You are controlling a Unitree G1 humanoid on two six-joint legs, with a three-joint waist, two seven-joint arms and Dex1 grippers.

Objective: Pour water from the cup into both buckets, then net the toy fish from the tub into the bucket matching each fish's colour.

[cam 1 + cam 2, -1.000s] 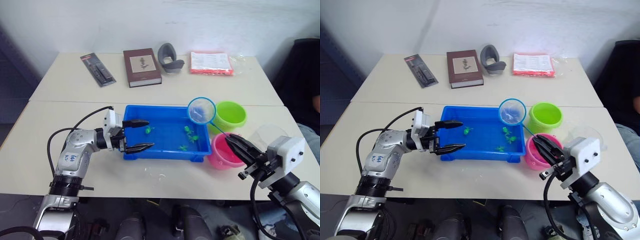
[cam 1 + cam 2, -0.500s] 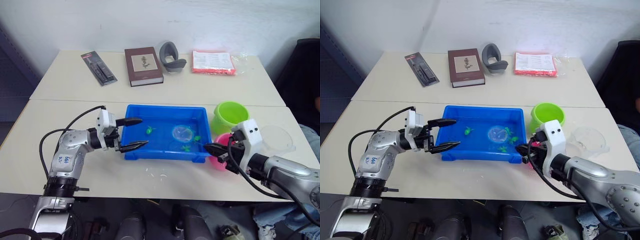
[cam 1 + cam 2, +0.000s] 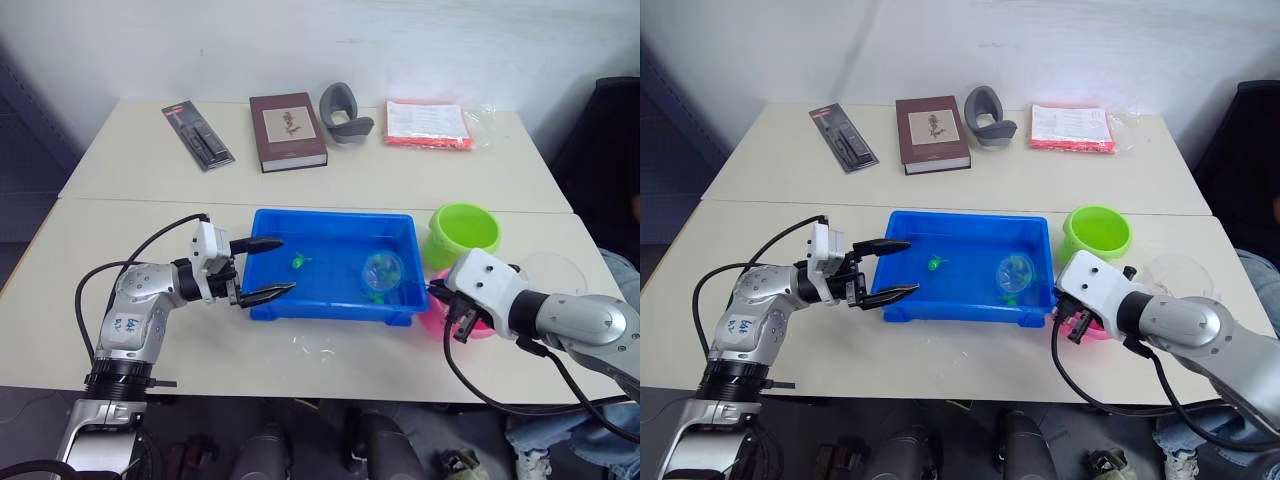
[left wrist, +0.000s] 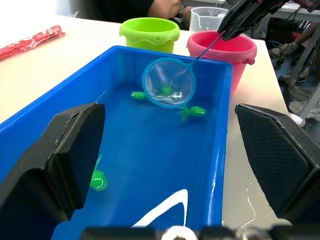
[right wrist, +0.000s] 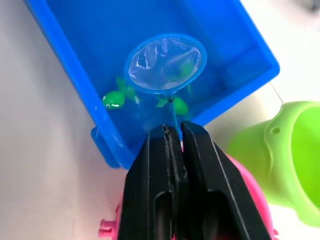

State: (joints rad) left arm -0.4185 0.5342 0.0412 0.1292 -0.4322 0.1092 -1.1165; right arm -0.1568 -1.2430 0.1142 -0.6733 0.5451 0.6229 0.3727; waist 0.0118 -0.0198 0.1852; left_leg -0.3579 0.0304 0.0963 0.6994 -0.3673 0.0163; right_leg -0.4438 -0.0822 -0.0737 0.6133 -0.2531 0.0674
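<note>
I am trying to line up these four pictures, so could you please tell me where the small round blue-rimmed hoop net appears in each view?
Left eye view: the blue-rimmed hoop net is inside the blue plastic tub, at its end nearer the buckets.
Right eye view: same place.
Left wrist view: over green toy fish.
Right wrist view: beyond the right gripper, shut on its handle.
Shared landmark: the lime green bucket.

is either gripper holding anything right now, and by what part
The right gripper holds the net by the end of its thin handle. The left gripper is open and empty.

Two buckets (image 3: 464,228), four green fish (image 4: 98,180), one net (image 4: 168,82).
</note>
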